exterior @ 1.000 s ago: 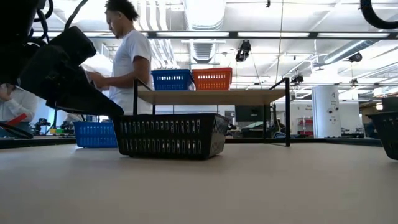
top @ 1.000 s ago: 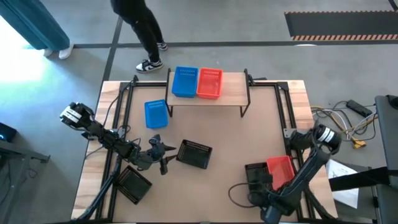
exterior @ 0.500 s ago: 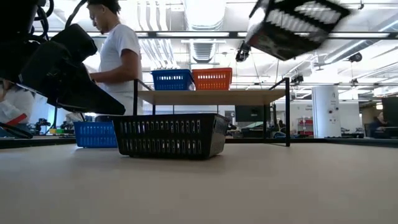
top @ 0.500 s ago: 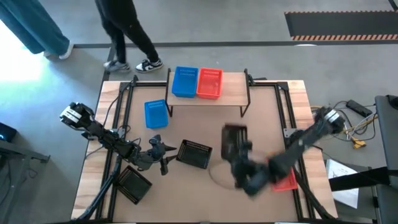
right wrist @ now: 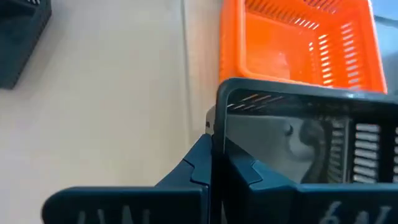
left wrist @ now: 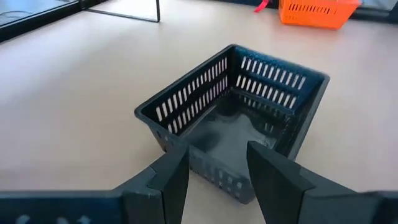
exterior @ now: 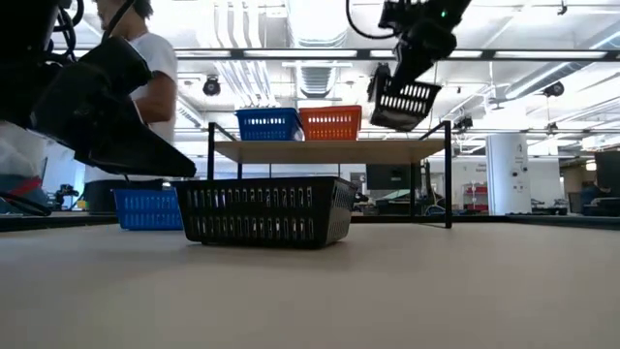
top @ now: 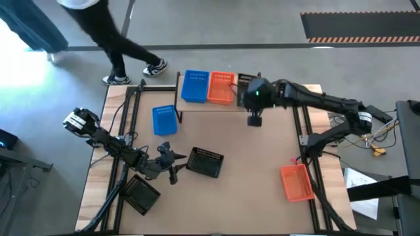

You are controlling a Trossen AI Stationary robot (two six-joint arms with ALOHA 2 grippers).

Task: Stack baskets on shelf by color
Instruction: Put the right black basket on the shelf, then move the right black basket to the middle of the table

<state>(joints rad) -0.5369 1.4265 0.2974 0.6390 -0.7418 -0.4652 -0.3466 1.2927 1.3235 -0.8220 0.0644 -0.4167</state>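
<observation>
I keep the right gripper (right wrist: 214,146) pinched on a black basket (exterior: 405,102) wall, carrying it above the shelf (top: 236,105), at three o'clock of the orange basket (top: 221,88); left gripper (left wrist: 214,174) waits, fingers apart.

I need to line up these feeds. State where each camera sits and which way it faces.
High: overhead, straight down; both arms, shelf.
Low: table height, level toward the room; right gripper carrying black basket.
Left wrist: past open left gripper at a black table basket.
Right wrist: past fingers clamping basket rim, orange basket beyond.
Shared: orange basket, high and right wrist.
</observation>
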